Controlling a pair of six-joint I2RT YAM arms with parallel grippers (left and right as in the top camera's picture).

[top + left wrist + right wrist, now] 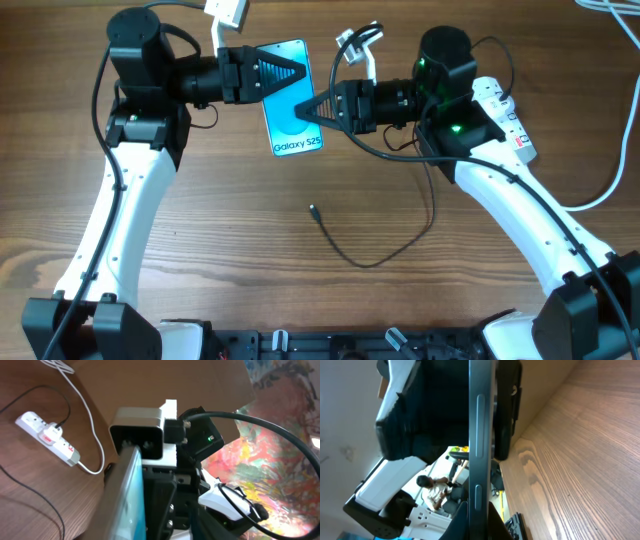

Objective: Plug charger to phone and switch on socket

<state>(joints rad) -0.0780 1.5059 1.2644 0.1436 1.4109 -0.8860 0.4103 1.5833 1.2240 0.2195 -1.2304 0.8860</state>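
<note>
The phone (290, 128), teal screen with "Galaxy S25" text, is lifted off the table between both arms. My right gripper (305, 108) comes in from the right and is shut on its right edge. In the right wrist view the phone's dark edge (480, 420) runs between my two fingers (465, 522). My left gripper (290, 72) reaches over the phone's upper left. The left wrist view shows the phone (131, 500) edge-on and blurred, so that grip is unclear. The charger tip (312, 209) lies loose on the table. Its black cable (372, 263) loops right towards the socket (505, 118).
The socket (47, 437) has red switches and a white adapter plugged in. Its thick white lead (85, 405) curves off across the table, and this lead (610, 190) also trails at the right edge. The table is brown wood.
</note>
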